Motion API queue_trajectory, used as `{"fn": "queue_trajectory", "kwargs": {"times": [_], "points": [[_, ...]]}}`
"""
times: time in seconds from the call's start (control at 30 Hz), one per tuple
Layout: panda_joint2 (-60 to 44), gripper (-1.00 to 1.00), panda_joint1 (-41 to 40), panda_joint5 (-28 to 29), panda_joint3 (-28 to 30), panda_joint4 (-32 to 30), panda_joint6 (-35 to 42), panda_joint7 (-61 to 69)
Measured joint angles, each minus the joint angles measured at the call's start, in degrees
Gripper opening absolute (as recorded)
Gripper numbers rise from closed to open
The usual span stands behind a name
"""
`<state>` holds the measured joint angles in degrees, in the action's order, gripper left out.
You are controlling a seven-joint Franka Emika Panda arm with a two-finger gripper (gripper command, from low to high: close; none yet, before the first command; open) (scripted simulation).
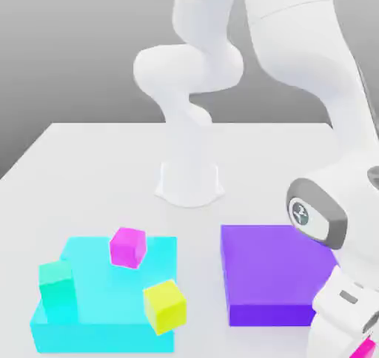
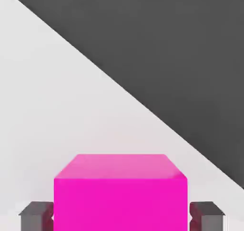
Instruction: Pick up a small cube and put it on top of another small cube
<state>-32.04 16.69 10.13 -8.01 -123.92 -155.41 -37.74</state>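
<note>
a pink cube (image 2: 120,204) is held between the fingertips of the pincer (image 2: 121,220); if it is gripped off-centre, it could be tilted or dropped during lifting.

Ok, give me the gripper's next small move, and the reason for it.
I'd raise the gripper slightly, straight up, before any sideways travel. Its fingers are closed on either side of the pink cube, so the grasp looks ready to test. The yellow cube, one possible base, lies just left of the exterior view's centre.
</note>
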Motion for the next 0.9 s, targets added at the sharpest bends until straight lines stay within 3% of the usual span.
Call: {"fn": "queue_trajectory", "kwargs": {"times": [0.23, 0.63, 0.7, 0.77, 0.8, 0.9], "points": [[7.0, -1.0, -1.3, -2.1, -1.5, -1.6, 5.3, 1.4], [32.0, -1.0, -18.7, -9.7, 9.7, -14.9, 16.5, -2.1], [30.9, -1.0, -24.8, -10.3, 8.6, -16.3, 14.1, -2.3], [27.6, -1.0, -23.2, -10.1, 6.8, -17.3, 9.8, -2.5], [26.4, 1.0, -22.8, -10.0, 6.6, -17.6, 8.3, -2.6], [26.4, 1.0, -22.8, -10.0, 6.6, -17.6, 8.3, -2.6]]}}
